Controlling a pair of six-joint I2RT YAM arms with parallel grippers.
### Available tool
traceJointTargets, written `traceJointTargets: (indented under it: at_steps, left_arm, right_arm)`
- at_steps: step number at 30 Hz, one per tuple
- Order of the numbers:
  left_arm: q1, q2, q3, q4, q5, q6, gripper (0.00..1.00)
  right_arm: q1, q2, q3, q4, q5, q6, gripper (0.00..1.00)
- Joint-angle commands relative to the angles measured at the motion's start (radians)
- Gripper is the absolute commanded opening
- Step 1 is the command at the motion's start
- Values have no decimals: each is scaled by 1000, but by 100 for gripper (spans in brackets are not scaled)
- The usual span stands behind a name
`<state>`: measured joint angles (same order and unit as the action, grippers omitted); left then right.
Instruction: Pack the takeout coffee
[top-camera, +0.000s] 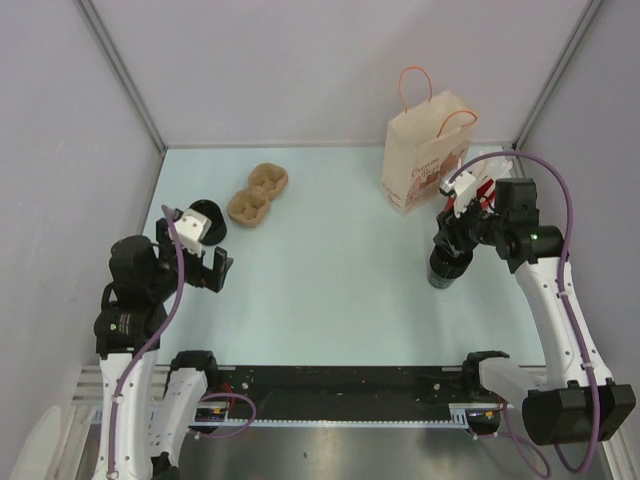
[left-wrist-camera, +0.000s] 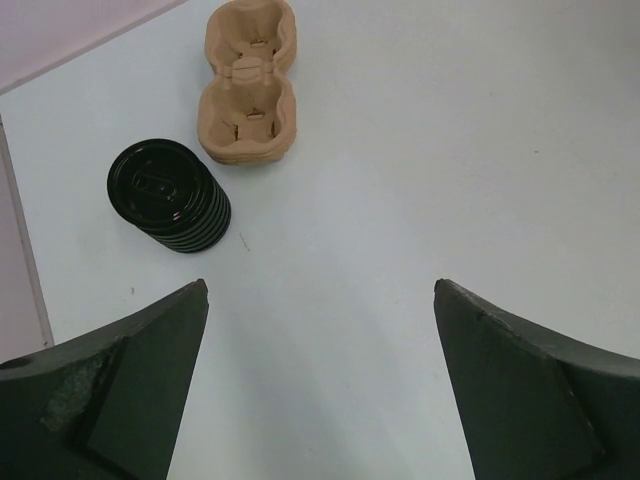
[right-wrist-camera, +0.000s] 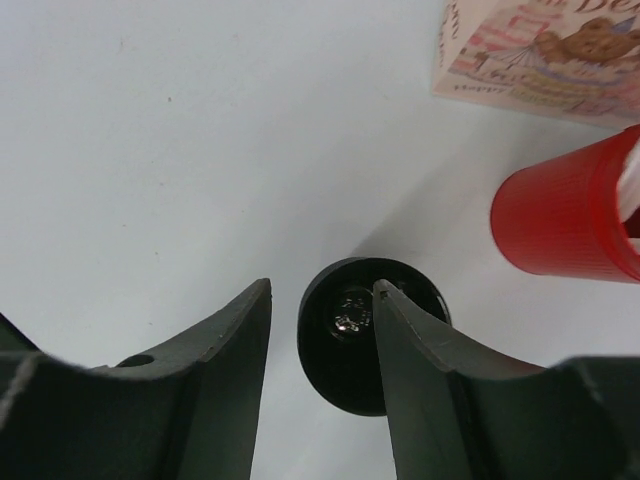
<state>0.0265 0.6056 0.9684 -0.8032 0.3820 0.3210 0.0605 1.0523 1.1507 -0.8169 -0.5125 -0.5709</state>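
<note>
Your right gripper (right-wrist-camera: 322, 288) points down over the taller black cup (right-wrist-camera: 345, 350). Its jaws are about halfway in. One finger stands just outside the cup's left wall with a thin strip of table showing between them. The other finger crosses over the cup's open mouth. The grip is not yet clamped.

Your right arm rises from its base at the near right and runs along the right side of the table (top-camera: 330, 260). It bends at the elbow near the far right, then folds back left and down to the cup. A red cup (right-wrist-camera: 560, 220) stands just right of the black one. The paper bag (top-camera: 425, 165) with orange handles stands upright beyond them, at the far right.

Your left gripper (left-wrist-camera: 320, 290) hangs above bare table on the left side with its jaws spread wide and nothing between them. Your left arm stands up from its base at the near left, with the wrist tipped forward so the fingers aim down and away.

The takeout coffee (left-wrist-camera: 168, 195), a short black cup with a ringed lid, stands upright on the table just beyond the left gripper's left finger and apart from it. A brown two-cup cardboard carrier (left-wrist-camera: 248, 90) lies just beyond the coffee, a little to its right.
</note>
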Motion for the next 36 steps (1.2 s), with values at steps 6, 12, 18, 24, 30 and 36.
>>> traceJointTargets:
  at_steps: [6, 12, 18, 24, 30, 36]
  left_arm:
    - [24, -24, -53, 94, 44, -28, 99]
    - [46, -12, -48, 98, 52, -40, 100]
    - [73, -10, -45, 95, 70, -46, 99]
    - [95, -13, -48, 94, 97, -49, 99]
    - [113, -9, -48, 93, 124, -53, 99]
    - [124, -10, -48, 93, 136, -56, 99]
  right_arm:
    - [25, 58, -26, 36, 78, 74, 44]
    - [47, 68, -26, -8, 81, 54, 43]
    - [61, 86, -26, -71, 94, 20, 41]
    - [64, 147, -26, -131, 115, -4, 40]
    - [71, 161, -26, -143, 123, -15, 37]
    - [79, 161, -26, -140, 126, -14, 36]
